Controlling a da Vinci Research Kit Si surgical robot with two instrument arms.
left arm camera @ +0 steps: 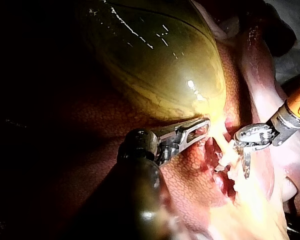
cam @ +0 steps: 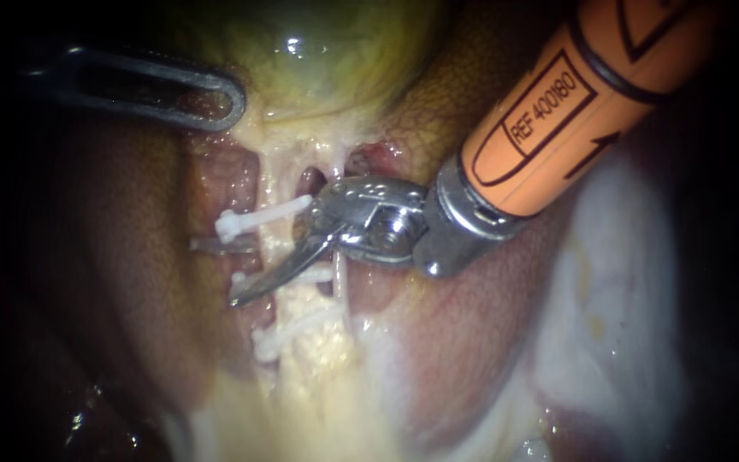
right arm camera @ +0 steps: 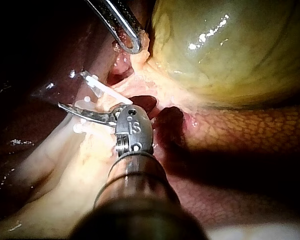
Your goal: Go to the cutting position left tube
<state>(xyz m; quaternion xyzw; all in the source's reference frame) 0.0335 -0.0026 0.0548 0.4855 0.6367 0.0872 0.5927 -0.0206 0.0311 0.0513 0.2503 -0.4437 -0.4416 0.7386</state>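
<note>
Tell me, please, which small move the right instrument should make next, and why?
Probably ease the right instrument slightly further in, blades open. One blade lies across the left tube between the upper clip and the middle clip, but the other blade is hard to see, so the tube may not sit fully between them.

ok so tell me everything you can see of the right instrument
The right instrument comes in from the upper right. It has an orange shaft with black markings, a steel collar, a shiny metal wrist and two slim curved blades. The blades stand open, straddling the pale left tube just below the upper clip. One blade crosses in front of the tube and the other seems to pass behind it. No cut shows in the tube.
</note>
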